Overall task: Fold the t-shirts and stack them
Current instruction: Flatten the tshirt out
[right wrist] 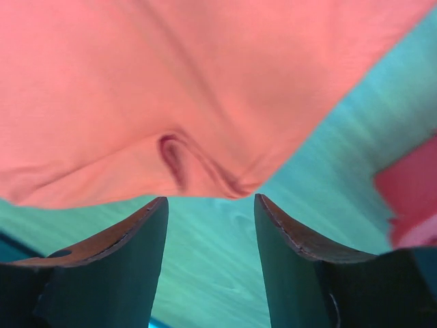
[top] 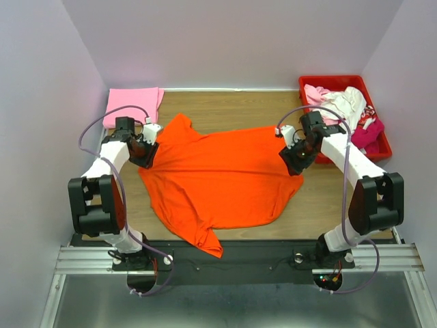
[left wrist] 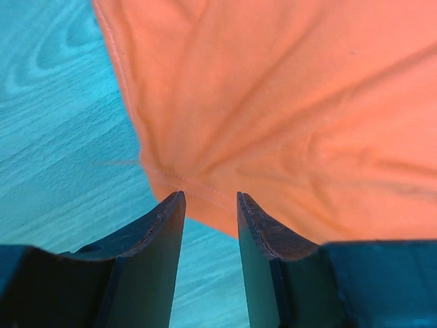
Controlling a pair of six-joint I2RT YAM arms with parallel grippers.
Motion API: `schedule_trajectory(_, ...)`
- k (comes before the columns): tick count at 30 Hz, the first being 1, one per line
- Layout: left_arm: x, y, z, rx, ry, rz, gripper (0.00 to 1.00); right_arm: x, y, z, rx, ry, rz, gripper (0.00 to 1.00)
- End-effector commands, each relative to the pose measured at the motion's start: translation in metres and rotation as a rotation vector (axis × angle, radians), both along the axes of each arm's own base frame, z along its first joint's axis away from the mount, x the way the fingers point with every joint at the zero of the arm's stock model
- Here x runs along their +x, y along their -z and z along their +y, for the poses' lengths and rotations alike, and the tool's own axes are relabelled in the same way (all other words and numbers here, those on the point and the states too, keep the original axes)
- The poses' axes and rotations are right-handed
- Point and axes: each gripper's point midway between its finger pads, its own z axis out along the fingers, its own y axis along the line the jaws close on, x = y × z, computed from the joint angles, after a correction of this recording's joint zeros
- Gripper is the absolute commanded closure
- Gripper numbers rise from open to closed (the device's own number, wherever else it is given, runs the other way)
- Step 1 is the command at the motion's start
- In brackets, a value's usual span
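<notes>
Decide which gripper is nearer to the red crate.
Right. The right gripper hovers just left of the red crate, at the edge of the orange t-shirt; the left gripper is across the shirt, far from it.

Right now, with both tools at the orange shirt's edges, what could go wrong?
The left tool and right tool stand open with the orange shirt barely at their tips, so a pinch may miss or slip. The shirt lies skewed and wrinkled, so a fold may come out crooked.
</notes>
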Motion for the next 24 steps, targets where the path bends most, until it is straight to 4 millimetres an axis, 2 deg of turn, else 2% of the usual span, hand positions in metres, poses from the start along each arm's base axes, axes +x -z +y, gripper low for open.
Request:
schedule_trajectory(1,-0.020,-0.016,-0.008,-0.029,0.027,-0.013,0.52,-0.019,0.003,0.025,0.085,0.041,0.119,0.40)
schedule_trajectory(4,-0.032,-0.007,-0.008,-0.024,0.023,0.005,0.51,-0.023,0.014,0.028,0.077,0.070,0.159,0.40)
schedule_trajectory(8,-0.044,0.005,-0.006,-0.012,0.019,0.031,0.51,-0.032,0.030,0.018,0.019,0.104,0.193,0.40)
schedule_trajectory(12,-0.047,0.015,-0.002,0.012,0.014,0.033,0.50,-0.049,0.044,0.009,-0.021,0.120,0.241,0.40)
schedule_trajectory(16,-0.048,0.026,0.000,0.023,0.011,0.043,0.50,-0.057,0.057,0.006,-0.038,0.128,0.274,0.41)
schedule_trajectory(20,-0.050,0.034,0.000,0.021,0.005,0.055,0.51,-0.049,0.063,0.007,-0.036,0.139,0.258,0.43)
schedule_trajectory(24,-0.050,0.038,0.002,0.033,0.006,0.055,0.51,-0.042,0.058,0.015,0.004,0.151,0.257,0.44)
